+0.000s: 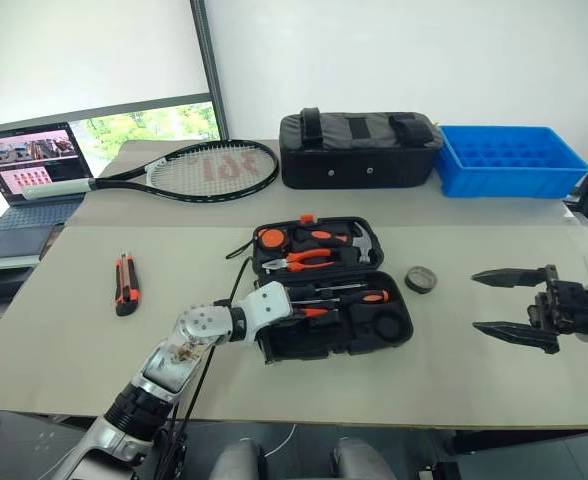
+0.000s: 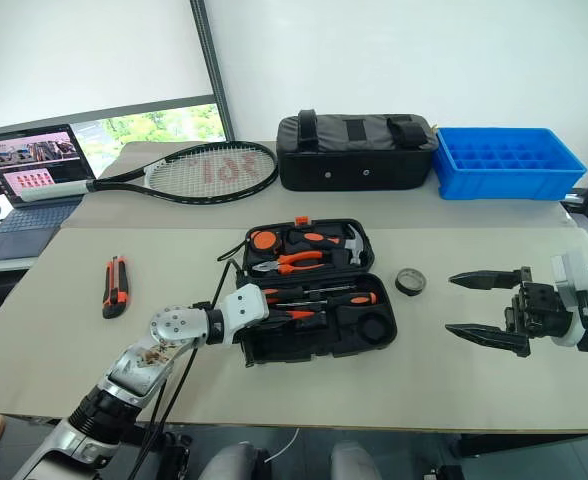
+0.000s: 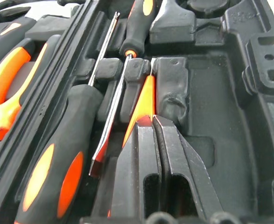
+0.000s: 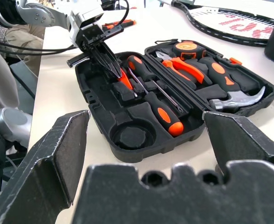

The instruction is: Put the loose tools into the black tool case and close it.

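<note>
I had the L end effector down inside the black tool case, fingers pinched tight together w/ the slim orange tool at their tips, lying in its recess in the near half. From the L wrist cam the orange piece ran straight out ahead of the fingertips, long axis in line w/ the end effector, and roughly parallel to the two screwdrivers already seated beside it. Couldn't tell if the fingers were truly clamped on it or just pressing it down.

The case lay wide open mid-table, hinge running left-right, pliers, hammer and tape measure in the far half.

R end effector hung released, fingers spread wide, pointing left toward the case. The small dark tape roll sat on the table between it and the case's R edge, so R arm was clearly the nearer one for it; the round recess in the case looked like its home.

The utility knife lay well off to the L, long axis running near-to-far, closest to the L arm. My read: tape & knife left, then shut the lid.
</note>
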Robot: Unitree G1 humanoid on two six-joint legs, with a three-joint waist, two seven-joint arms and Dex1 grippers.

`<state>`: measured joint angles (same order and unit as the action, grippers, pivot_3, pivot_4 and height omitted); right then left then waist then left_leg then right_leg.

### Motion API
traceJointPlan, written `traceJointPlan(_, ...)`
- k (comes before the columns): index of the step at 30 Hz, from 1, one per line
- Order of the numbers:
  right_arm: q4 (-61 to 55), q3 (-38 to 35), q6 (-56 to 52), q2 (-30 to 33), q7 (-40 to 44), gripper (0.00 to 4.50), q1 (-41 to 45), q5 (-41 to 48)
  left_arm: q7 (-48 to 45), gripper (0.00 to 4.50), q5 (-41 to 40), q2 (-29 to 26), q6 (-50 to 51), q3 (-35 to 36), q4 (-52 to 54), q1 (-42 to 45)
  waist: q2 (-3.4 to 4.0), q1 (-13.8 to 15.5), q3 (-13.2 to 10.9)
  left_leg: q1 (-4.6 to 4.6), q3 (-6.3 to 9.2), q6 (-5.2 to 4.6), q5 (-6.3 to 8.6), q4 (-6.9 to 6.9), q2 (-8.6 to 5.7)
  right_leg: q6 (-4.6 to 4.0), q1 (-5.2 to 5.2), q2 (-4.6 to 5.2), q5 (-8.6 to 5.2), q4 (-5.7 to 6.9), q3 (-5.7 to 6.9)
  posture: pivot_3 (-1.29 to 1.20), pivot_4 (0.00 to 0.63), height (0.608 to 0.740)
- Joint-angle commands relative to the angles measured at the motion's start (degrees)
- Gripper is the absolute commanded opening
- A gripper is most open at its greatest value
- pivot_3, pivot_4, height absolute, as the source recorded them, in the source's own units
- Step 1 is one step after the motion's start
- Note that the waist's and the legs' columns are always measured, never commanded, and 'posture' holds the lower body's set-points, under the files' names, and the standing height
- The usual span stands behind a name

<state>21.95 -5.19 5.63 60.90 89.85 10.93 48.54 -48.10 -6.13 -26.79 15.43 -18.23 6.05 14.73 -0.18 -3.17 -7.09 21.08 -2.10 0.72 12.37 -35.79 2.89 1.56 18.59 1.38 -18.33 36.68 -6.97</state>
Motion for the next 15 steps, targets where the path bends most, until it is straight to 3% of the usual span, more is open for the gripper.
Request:
traceJointPlan(1, -0.77, -0.67, -0.72, -0.29, 2.65, 4.50, 2.34, 0.99, 0.36, 0.10, -4.95, -0.93, 2.67, 6.00, 2.66, -4.54, 0.00, -0.49, 0.00, 0.01, 0.01, 0.00, 0.00, 0.04, 0.00, -0.01, 0.03, 0.00, -0.01, 0.00, 0.00, 0.00, 0.150, 0.708)
traceJointPlan(5, 0.11, 0.26, -1.07, -0.70, 2.65, 4.50, 4.26, 0.73, 1.96, 1.18, -9.54, -0.68, 4.32, 12.00, 7.92, -7.68, -0.11, -0.60, -0.12, 0.12, 0.07, -0.01, 0.01, 0.06, 0.01, 0.01, 0.16, 0.03, -0.04, 0.02, 0.02, 0.00, 0.150, 0.708)
traceJointPlan(9, 1.39, 1.87, -1.56, -1.16, 2.65, 4.50, 7.07, 0.96, 6.85, 2.63, -14.16, 0.78, 6.08, 20.29, 12.89, -11.63, -0.22, -0.23, -0.18, 0.22, 0.16, 0.00, 0.00, -0.01, 0.01, 0.08, 0.54, 0.15, -0.01, -0.01, 0.06, 0.00, 0.150, 0.708)
traceJointPlan(13, 1.84, 3.04, -3.13, -2.40, 2.65, 4.50, 9.92, 2.03, 17.36, 4.16, -12.41, 3.74, 6.57, 27.21, 11.47, -11.43, -0.23, 0.49, -0.19, 0.27, 0.23, 0.00, 0.01, 0.01, -0.03, 0.10, 0.59, 0.20, 0.00, -0.09, 0.07, 0.00, 0.150, 0.708)
traceJointPlan(15, 2.28, 3.87, -3.39, -3.00, 2.65, 4.50, 11.28, 1.91, 24.35, 4.39, -9.68, 4.57, 7.92, 30.35, 9.35, -10.24, -0.27, 0.70, -0.21, 0.27, 0.24, 0.00, 0.01, 0.01, -0.04, 0.11, 0.60, 0.20, 0.00, -0.10, 0.09, 0.00, 0.150, 0.708)
